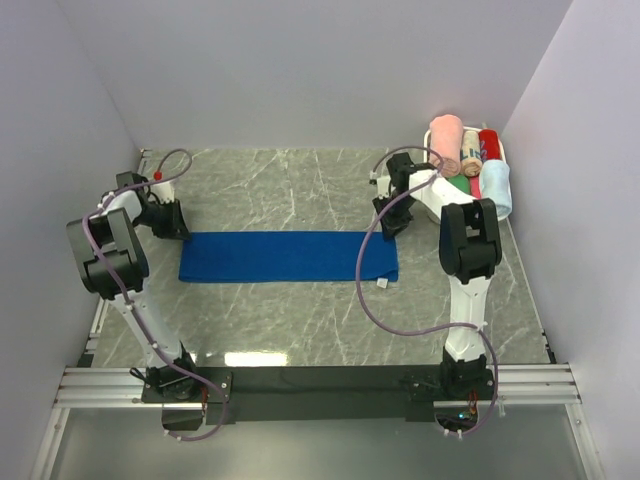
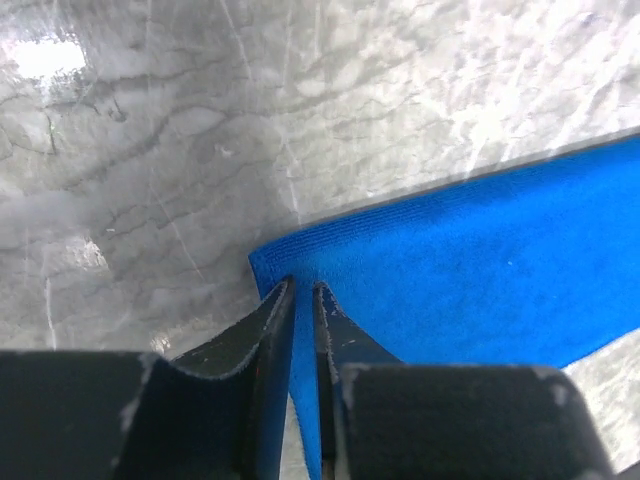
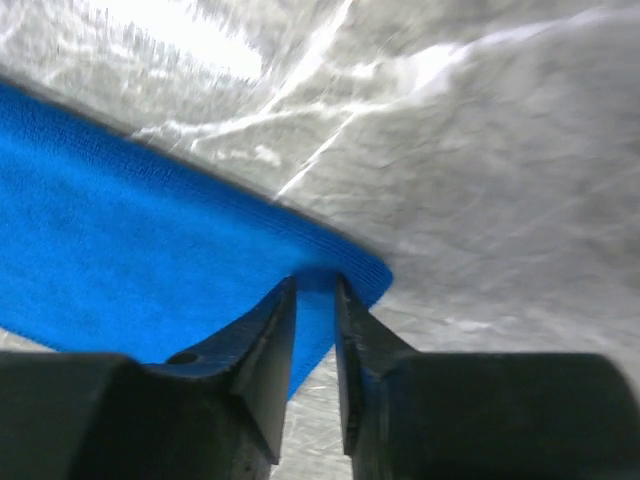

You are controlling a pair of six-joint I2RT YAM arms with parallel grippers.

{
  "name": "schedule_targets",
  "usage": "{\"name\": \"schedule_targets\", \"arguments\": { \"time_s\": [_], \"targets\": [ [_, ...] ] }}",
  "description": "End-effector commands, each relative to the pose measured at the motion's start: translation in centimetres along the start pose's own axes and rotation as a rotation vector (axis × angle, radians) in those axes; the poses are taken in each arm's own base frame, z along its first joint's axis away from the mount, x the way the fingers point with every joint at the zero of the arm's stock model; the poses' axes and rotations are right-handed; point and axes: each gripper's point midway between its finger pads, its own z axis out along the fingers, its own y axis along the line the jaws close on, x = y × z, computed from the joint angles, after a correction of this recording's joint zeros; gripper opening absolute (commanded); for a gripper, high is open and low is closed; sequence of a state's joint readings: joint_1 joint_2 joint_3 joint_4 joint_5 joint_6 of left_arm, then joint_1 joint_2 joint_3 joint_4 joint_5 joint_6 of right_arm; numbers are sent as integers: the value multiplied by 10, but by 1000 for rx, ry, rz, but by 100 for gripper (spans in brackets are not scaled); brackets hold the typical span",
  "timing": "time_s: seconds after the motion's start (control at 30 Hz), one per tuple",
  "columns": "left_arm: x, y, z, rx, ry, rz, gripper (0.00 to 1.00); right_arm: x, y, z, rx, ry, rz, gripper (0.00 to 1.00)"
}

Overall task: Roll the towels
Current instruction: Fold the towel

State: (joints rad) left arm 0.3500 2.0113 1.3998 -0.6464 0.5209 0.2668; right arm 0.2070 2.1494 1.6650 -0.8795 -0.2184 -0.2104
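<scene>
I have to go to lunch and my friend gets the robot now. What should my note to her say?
Left gripper: shut on the far left corner of the dark blue towel.
Right gripper: shut on that towel's far right corner.
Dark blue towel: lies flat as a long strip across the table, not rolled yet.
Light blue towel: looks rolled, set at the far right by the pink towel and other rolls.
Done: the light blue one, it seems.
Left: roll the dark blue one and put it away.
</scene>
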Motion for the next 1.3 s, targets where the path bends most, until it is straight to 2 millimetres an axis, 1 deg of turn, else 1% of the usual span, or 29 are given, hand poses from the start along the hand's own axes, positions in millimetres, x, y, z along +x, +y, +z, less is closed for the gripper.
{"name": "schedule_targets", "arguments": {
  "time_s": [0.0, 0.03, 0.07, 0.1, 0.13, 0.17, 0.23, 0.27, 0.3, 0.37, 0.4, 0.53, 0.57, 0.6, 0.63, 0.67, 0.7, 0.73, 0.8, 0.83, 0.9, 1.0, 1.03, 1.07, 1.1, 1.13, 1.17, 1.23, 1.27],
  "targets": [
    [-16, -11, -16, 24, -50, 43, 20, -27, -13, -29, 74, -111, -36, 31],
    [-19, -15, -26, 14, -70, 57, 20, -31, -13, -40, 84, -140, -42, 31],
    [-12, -18, -27, 14, -61, 55, 21, -28, -12, -44, 82, -142, -48, 31],
    [-10, -17, -31, -3, -65, 68, 21, -26, -10, -48, 80, -145, -51, 31],
    [-12, -23, -41, -12, -86, 87, 21, -25, -6, -58, 76, -164, -60, 31],
    [-4, -23, -42, -15, -76, 87, 21, -17, -1, -57, 53, -148, -65, 31],
    [0, -28, -49, -17, -81, 109, 20, -5, 6, -60, 24, -119, -61, 27],
    [6, -29, -47, -11, -69, 103, 20, 1, 10, -57, 10, -93, -46, 26],
    [8, -30, -46, -10, -65, 96, 20, 6, 11, -55, 2, -74, -38, 23],
    [14, -31, -44, -3, -55, 88, 20, 23, 16, -47, -21, -14, -22, 21],
    [16, -31, -43, 0, -50, 86, 19, 27, 19, -45, -26, -3, -22, 19],
    [31, -29, -40, -12, -17, 99, 18, 50, 27, -40, -33, 60, -34, 18],
    [40, -28, -37, -14, 0, 96, 18, 60, 29, -35, -34, 89, -30, 18],
    [44, -25, -36, -23, 9, 99, 18, 64, 31, -34, -32, 98, -37, 18],
    [48, -25, -35, -27, 17, 102, 17, 68, 31, -31, -26, 111, -42, 18],
    [59, -24, -32, -32, 37, 95, 16, 76, 31, -27, -20, 131, -41, 18],
    [63, -24, -31, -33, 42, 98, 16, 78, 30, -25, -13, 133, -43, 18],
    [71, -25, -30, -29, 53, 94, 16, 81, 28, -22, 6, 146, -46, 18],
    [78, -25, -29, -36, 60, 99, 16, 87, 24, -15, 22, 175, -40, 18],
    [85, -26, -29, -36, 74, 97, 15, 89, 20, -13, 43, 188, -41, 18],
    [92, -25, -30, -47, 90, 100, 15, 90, 12, -6, 78, 211, -45, 18],
    [105, -27, -32, -51, 112, 96, 15, 90, -4, -2, 159, 230, -65, 18],
    [109, -29, -34, -50, 113, 97, 15, 87, -8, 0, 176, 222, -80, 18],
    [110, -31, -35, -47, 113, 95, 15, 82, -21, -4, 240, 218, -86, 19],
    [111, -33, -36, -45, 111, 92, 15, 79, -25, -3, 260, 218, -93, 19],
    [114, -37, -37, -30, 114, 89, 14, 67, -29, -6, 272, 189, -103, 20],
    [115, -39, -38, -25, 111, 83, 15, 61, -32, -8, 282, 177, -104, 23],
    [114, -41, -40, -24, 103, 90, 15, 52, -29, -12, 252, 157, -108, 25],
    [114, -41, -40, -29, 100, 89, 15, 42, -27, -17, 238, 125, -108, 27]
  ]
}}
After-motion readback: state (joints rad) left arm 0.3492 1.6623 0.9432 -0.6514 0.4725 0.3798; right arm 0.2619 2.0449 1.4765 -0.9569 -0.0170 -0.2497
